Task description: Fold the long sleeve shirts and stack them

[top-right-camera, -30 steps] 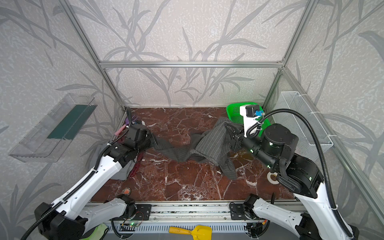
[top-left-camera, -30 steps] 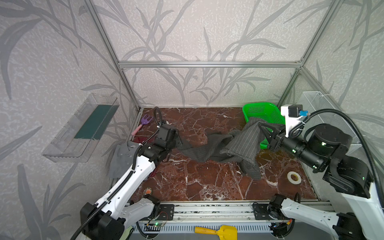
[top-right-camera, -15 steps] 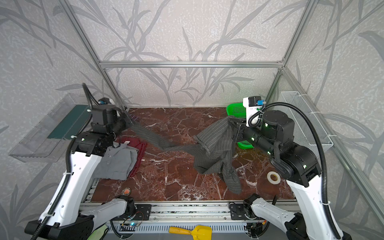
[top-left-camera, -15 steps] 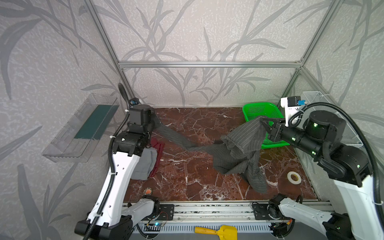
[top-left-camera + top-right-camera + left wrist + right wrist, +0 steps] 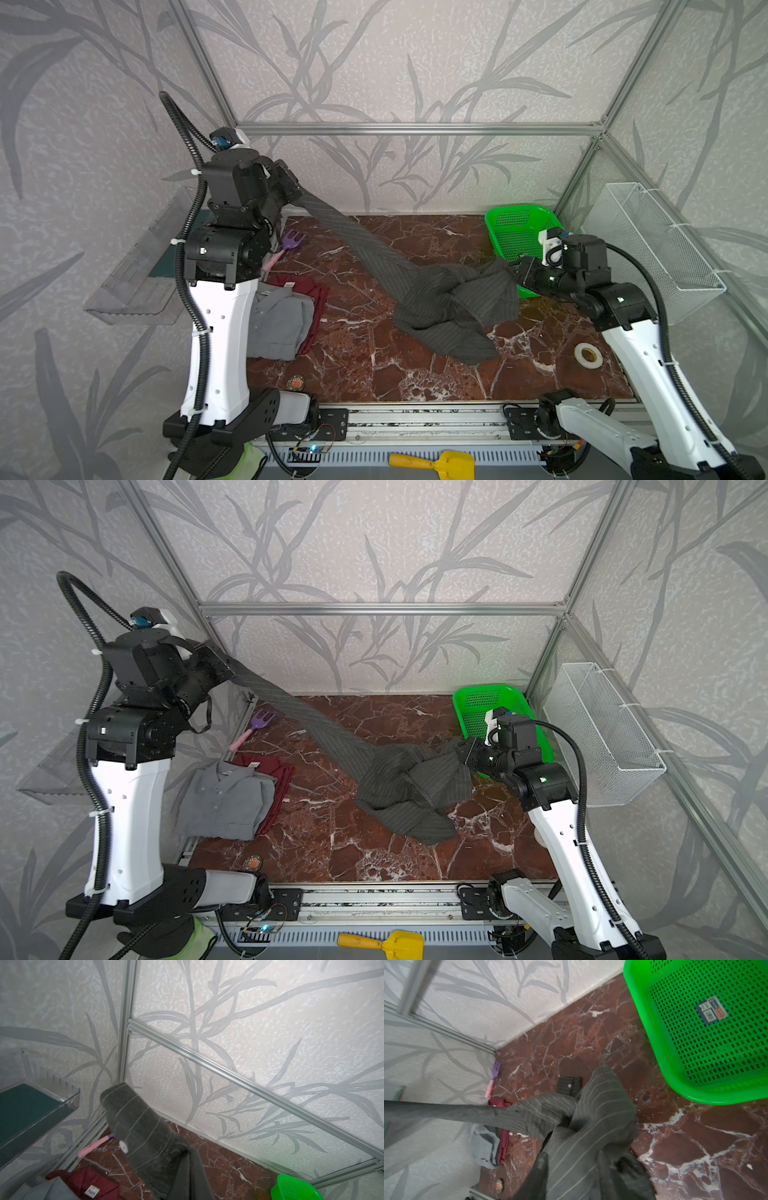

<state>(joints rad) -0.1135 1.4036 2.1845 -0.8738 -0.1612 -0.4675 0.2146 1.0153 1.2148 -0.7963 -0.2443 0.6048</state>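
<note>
Your left gripper [image 5: 297,193] clamping tight on pinstripe shirt [image 5: 449,303] sleeve, holding it high at back-left corner. Sleeve stretching down to body bunching on table [image 5: 374,365], right of middle. Your right gripper [image 5: 517,272] sitting at shirt's right edge, cloth hiding fingers; can't tell grip. Grey shirt [image 5: 278,324] lying on red shirt [image 5: 316,291], left side.

The striped shirt [image 5: 449,307] stretches across the middle of the worktop [image 5: 374,374] and blocks it; the front middle is free, a green basket [image 5: 513,232] fills the back right
</note>
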